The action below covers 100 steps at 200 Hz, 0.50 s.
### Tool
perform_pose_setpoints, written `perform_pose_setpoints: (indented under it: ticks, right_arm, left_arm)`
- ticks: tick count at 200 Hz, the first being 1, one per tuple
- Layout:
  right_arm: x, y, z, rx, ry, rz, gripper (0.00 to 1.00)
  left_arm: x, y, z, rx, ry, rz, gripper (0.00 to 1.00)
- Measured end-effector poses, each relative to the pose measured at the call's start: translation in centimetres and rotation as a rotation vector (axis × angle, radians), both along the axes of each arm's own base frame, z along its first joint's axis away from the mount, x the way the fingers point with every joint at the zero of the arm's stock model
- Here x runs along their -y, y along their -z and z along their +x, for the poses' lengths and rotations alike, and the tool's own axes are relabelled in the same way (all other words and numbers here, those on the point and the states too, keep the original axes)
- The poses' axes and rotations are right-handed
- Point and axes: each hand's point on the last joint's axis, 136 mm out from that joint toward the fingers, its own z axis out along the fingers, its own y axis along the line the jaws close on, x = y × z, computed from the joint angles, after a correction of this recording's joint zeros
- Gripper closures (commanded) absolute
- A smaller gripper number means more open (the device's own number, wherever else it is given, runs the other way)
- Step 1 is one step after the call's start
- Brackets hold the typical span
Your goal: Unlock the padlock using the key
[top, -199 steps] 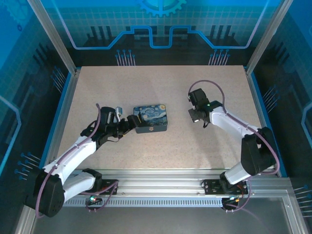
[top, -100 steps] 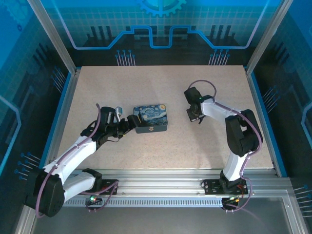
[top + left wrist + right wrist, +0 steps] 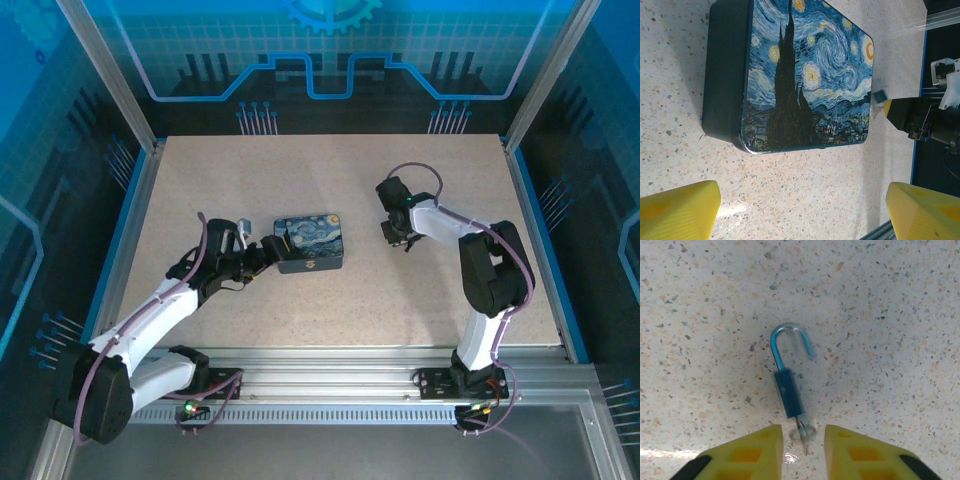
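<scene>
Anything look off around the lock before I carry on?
The padlock lies loose on the table, apart from the tin box, its shackle free at one end, so it looks already open. The key sticks from its bottom end, between the tips of the open right pincer. Nothing looks spilled or damaged.

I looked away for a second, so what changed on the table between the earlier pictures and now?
The right arm's elbow folded upward and the right gripper shifted slightly left; its fingers now sit either side of the key in the blue padlock. They opened and released the key. The left gripper and the tin box stayed put.
</scene>
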Motion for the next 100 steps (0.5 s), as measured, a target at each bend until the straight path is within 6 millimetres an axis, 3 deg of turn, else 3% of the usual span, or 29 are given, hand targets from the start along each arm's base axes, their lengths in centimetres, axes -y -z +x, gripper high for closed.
perform_pose_setpoints:
  ticks: [28, 61, 69, 70, 72, 75, 100]
  right_arm:
    - [-0.1, -1.1, -0.2, 0.015, 0.001, 0.015, 0.59]
    - [-0.4, -4.5, -0.2, 0.093, -0.001, 0.069, 0.44]
    - [-0.4, -5.6, -0.4, 0.12, 0.003, 0.088, 0.38]
    - [-0.4, -5.8, -0.5, 0.126, 0.006, 0.093, 0.32]
    - [-0.4, -6.0, -0.5, 0.13, 0.002, 0.095, 0.12]
    - [-0.5, -6.4, -0.6, 0.14, 0.002, 0.104, 0.01]
    - [-0.3, -8.8, -1.9, 0.207, 0.003, 0.161, 0.0]
  left_arm:
    - [0.0, 0.0, 0.0, 0.0, 0.0, 0.0, 0.13]
    - [-0.1, 0.1, 0.0, -0.001, -0.006, 0.007, 0.09]
    - [-0.2, 0.1, 0.1, 0.0, -0.008, 0.014, 0.07]
    - [-0.3, 0.1, 0.1, 0.001, -0.008, 0.017, 0.06]
    - [-0.3, 0.2, 0.1, -0.002, -0.01, 0.018, 0.06]
    - [-0.3, 0.2, 0.0, -0.003, -0.009, 0.021, 0.05]
    - [-0.9, -0.3, 0.5, 0.004, -0.018, 0.06, 0.01]
